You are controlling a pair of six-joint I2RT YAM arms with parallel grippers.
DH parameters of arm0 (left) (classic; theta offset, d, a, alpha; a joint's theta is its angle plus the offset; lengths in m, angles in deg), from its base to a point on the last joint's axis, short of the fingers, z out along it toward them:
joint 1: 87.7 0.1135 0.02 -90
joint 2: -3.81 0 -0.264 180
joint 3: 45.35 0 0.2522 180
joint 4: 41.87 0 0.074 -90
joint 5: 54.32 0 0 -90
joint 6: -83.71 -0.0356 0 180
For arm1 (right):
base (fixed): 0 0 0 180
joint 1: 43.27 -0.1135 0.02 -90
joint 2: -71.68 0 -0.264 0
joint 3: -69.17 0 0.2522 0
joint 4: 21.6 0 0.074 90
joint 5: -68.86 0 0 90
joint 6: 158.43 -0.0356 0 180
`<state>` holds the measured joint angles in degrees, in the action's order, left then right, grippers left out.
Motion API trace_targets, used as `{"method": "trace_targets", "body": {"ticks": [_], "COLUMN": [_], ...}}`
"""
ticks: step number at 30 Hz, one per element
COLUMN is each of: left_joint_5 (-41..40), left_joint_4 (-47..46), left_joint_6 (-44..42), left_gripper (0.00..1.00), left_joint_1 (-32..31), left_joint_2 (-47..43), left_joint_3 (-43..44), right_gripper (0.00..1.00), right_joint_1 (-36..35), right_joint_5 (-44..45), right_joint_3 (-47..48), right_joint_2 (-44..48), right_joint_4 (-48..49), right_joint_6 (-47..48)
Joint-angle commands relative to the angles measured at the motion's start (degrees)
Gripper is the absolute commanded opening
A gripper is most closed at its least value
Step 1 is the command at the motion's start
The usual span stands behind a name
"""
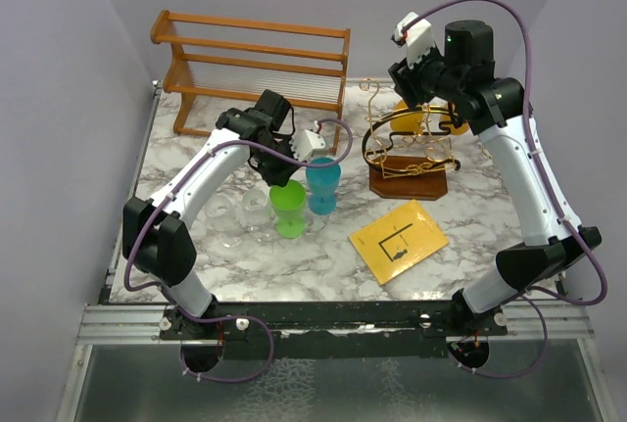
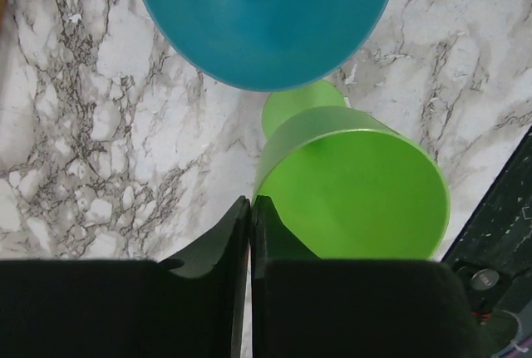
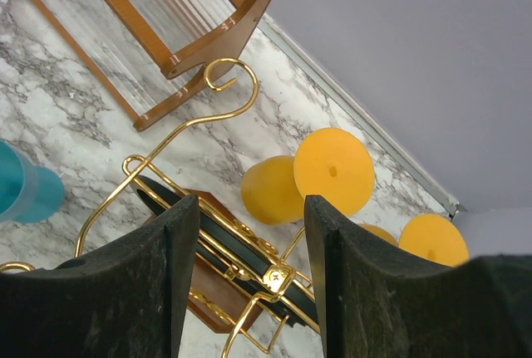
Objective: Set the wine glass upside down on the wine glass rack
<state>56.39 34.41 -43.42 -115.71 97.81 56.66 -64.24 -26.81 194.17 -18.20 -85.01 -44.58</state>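
Observation:
My left gripper [image 1: 282, 177] [image 2: 250, 200] is shut on the rim of a green wine glass [image 1: 289, 209] [image 2: 357, 188], just in front of a blue wine glass [image 1: 323, 185] [image 2: 266, 17]. The wine glass rack [image 1: 407, 143] [image 3: 208, 117] is gold wire with a hoop and curled hooks on a dark brown base [image 1: 409, 183], right of centre. My right gripper [image 1: 419, 99] [image 3: 249, 208] hangs open and empty above the rack. Orange wine glasses [image 3: 332, 171] sit just behind the rack, base up.
An orange-brown slatted shelf [image 1: 250, 60] stands at the back left. Two clear glasses [image 1: 243, 216] stand left of the green one. A yellow card [image 1: 399, 239] lies in front of the rack. Walls close in on three sides.

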Motion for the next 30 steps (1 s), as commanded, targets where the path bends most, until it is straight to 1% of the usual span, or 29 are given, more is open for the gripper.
{"method": "trace_targets", "body": {"ticks": [1,3,8,13,17,23,26,30], "left_joint_5": [-3.0,-4.6,-8.9,-13.3,-17.5,-22.6,-23.3,-22.0], "left_joint_4": [-0.9,-1.7,-3.4,-4.0,-4.1,-5.1,-4.9,-4.4], "left_joint_6": [-2.6,-2.9,-2.6,-0.4,1.8,4.8,4.9,5.6], "left_gripper": [0.02,0.0,0.0,0.0,0.0,0.0,0.0,0.0], "left_joint_1": [-0.4,-0.4,-0.4,-0.1,0.4,0.9,0.8,0.9], "left_joint_2": [0.2,0.4,1.4,2.9,5.4,5.2,4.2,2.2], "left_joint_3": [1.4,2.0,3.7,8.0,12.6,21.4,25.9,31.1], "right_gripper": [0.53,0.53,0.53,0.53,0.54,0.56,0.57,0.57], "right_joint_1": [0.5,0.6,0.6,0.8,0.9,1.0,1.0,1.0], "right_joint_5": [-0.8,-0.8,-0.7,-0.5,-0.1,-0.3,-1.6,-5.6], "right_joint_3": [-0.5,-0.7,-0.9,-1.3,-2.2,-3.2,-2.7,-2.7], "right_joint_2": [0.9,1.0,1.1,1.2,1.6,1.9,2.0,1.8], "right_joint_4": [1.0,0.9,1.0,1.0,1.3,1.8,1.9,1.9], "right_joint_6": [0.4,0.5,0.6,0.8,0.9,0.8,0.2,-0.8]}}
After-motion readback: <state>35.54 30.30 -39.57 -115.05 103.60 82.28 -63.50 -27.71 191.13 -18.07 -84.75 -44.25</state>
